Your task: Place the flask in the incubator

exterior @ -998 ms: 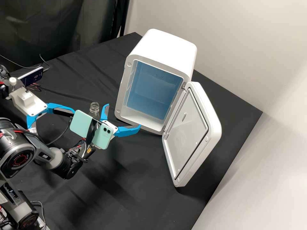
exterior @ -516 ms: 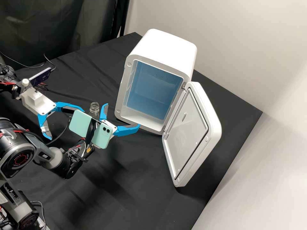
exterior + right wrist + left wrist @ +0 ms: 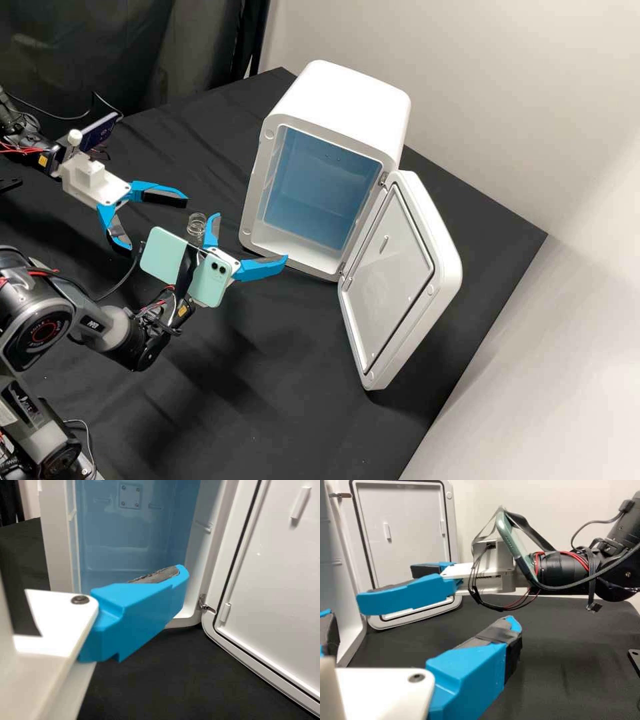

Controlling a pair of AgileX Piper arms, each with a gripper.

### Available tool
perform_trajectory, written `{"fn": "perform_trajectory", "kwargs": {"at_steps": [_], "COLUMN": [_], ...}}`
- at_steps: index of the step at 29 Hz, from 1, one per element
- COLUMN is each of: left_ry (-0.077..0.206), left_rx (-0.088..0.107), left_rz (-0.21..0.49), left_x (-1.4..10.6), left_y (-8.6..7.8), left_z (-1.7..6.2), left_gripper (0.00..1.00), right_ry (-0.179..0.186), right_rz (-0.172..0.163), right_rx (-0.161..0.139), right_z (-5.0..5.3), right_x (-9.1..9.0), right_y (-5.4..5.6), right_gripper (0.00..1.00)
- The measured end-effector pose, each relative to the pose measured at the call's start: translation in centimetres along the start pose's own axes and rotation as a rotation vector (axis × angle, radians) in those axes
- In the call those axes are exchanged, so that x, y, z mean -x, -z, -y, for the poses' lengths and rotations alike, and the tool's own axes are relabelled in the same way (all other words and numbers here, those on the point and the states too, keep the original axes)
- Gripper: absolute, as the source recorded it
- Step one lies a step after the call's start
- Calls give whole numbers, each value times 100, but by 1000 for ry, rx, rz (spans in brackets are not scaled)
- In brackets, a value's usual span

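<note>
- The flask [image 3: 196,225], small and of clear glass, stands upright on the black bench [image 3: 280,387]. It is outside the incubator, before its open mouth and off to the left in the high view, and nothing grips it.
- Nearest to us in the high view is the right arm, with a mint-green phone [image 3: 187,267] strapped at its wrist.
- The right gripper [image 3: 252,238] has its two blue fingers [image 3: 212,232] spread wide with nothing between them. One finger is just beside the flask, and we cannot tell whether they touch. The other points at the foot of the incubator.
- In the right wrist view we see that arm's own finger in front of the pale blue inside.
- Past the flask, the left gripper [image 3: 158,222] hangs over the bench with its fingers apart and empty. In the high view the flask sits between the two grippers.
- The door [image 3: 400,280] stands swung wide on the hinge at the box's right side, with its inner face turned toward the arms.
- The incubator [image 3: 347,100] is a white box, upright on the bench.
- Farthest off we see a light wall [image 3: 500,80] and a dark curtain [image 3: 100,53].
</note>
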Motion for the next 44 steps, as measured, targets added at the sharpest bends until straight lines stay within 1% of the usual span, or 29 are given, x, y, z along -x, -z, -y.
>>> {"fn": "perform_trajectory", "kwargs": {"at_steps": [2,4,6,9,15,18,20,22,26,27,29,32,33,34,39,42,44], "left_ry": [-2,-9,-9,1,18,32,54,74,106,109,121,135,139,141,160,182,202], "left_rx": [-2,-1,-4,-5,1,3,8,0,2,-1,-11,-32,-33,-33,-13,-10,-7], "left_rz": [7,9,13,14,10,12,17,30,56,62,70,81,81,78,45,16,-14], "left_x": [57,86,107,126,158,162,159,159,152,155,163,169,167,163,147,154,166], "left_y": [3,-3,-11,-13,-10,-15,-31,-67,-135,-149,-173,-199,-206,-207,-161,-105,-43], "left_z": [-20,-38,-40,-16,33,70,126,179,260,269,301,338,353,360,408,421,433], "left_gripper": [100,100,100,100,100,100,100,100,100,100,100,100,100,100,100,100,100], "right_ry": [2,2,3,7,7,7,10,14,14,14,14,15,15,16,18,18,22], "right_rz": [-2,-2,-3,-8,-8,-8,-11,-15,-15,-15,-15,-16,-16,-18,-20,-20,-25], "right_rx": [0,0,0,0,0,0,0,0,0,0,2,1,0,0,0,0,0], "right_z": [4,4,6,17,17,17,24,33,33,33,33,38,42,45,49,54,65], "right_x": [-1,-1,-1,-2,-2,-2,-3,-4,-4,-4,-4,-5,-6,-7,-7,-8,-9], "right_y": [4,4,7,18,18,18,26,35,35,35,35,40,45,48,52,58,70], "right_gripper": [100,100,100,100,100,100,100,100,100,100,100,100,100,100,100,100,100]}}
